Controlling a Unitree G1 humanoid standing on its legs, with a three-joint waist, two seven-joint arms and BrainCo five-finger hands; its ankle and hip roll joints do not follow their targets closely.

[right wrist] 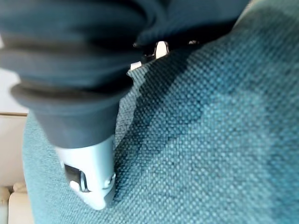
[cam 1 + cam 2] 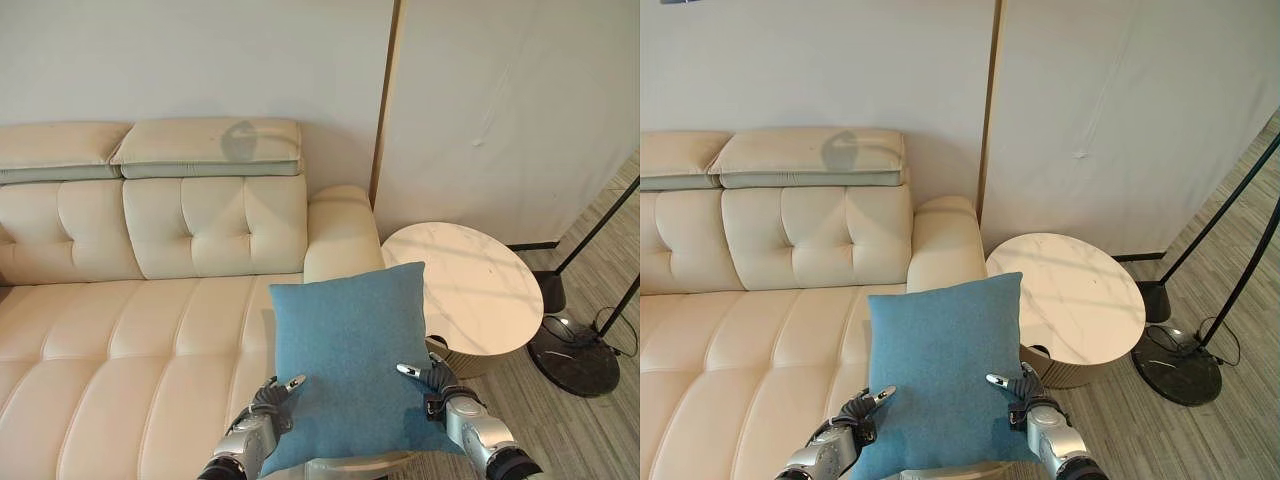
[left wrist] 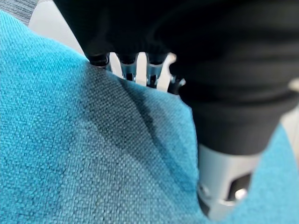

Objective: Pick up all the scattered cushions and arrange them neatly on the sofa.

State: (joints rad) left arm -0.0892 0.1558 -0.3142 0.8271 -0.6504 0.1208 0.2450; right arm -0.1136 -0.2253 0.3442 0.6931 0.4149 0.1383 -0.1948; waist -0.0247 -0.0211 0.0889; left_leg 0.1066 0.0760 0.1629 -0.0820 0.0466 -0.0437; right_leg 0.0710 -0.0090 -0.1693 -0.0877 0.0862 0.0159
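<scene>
Left eye view: blue cushion (image 2: 350, 350) pinched between both hands' fingers (image 2: 292, 382).

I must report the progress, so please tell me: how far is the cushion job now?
Done: no cushion lies on the cream leather sofa yet. In hand: the square blue fabric cushion is held up over the sofa's right end, beside the round white marble side table, pinched between the left hand and the right hand. Left: to set it down neatly on the sofa.
</scene>
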